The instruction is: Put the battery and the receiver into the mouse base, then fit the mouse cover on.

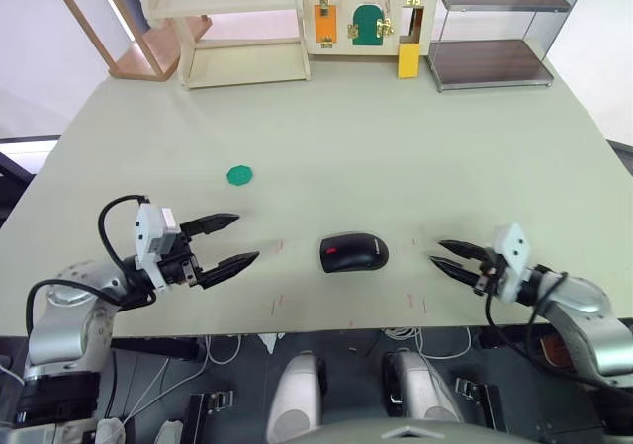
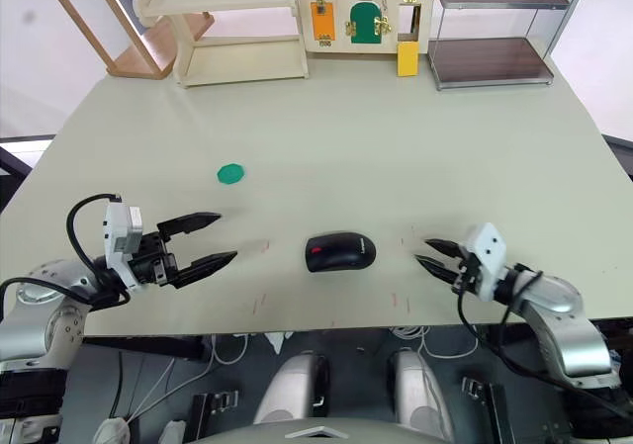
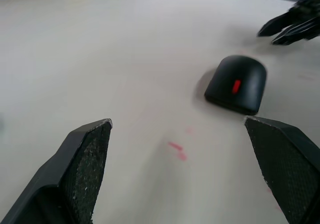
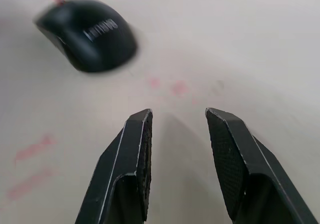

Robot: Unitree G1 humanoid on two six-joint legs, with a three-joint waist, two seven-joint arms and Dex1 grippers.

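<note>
We see the assembled black mouse [image 1: 353,253] lying crosswise on the table [image 1: 396,147] between our wide-open, empty left gripper [image 1: 235,242] and our slightly parted, empty right gripper [image 1: 441,252], the right one a little nearer.

Bright even light; soft shadows; right wrist view motion-blurred.

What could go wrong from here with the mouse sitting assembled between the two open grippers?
1. The mouse lies free on the smooth table near its front edge; a sweep by the left gripper or right gripper could push it off.
2. Its cover looks seated, but no picture shows the seam closely, so it may not be fully latched.
</note>
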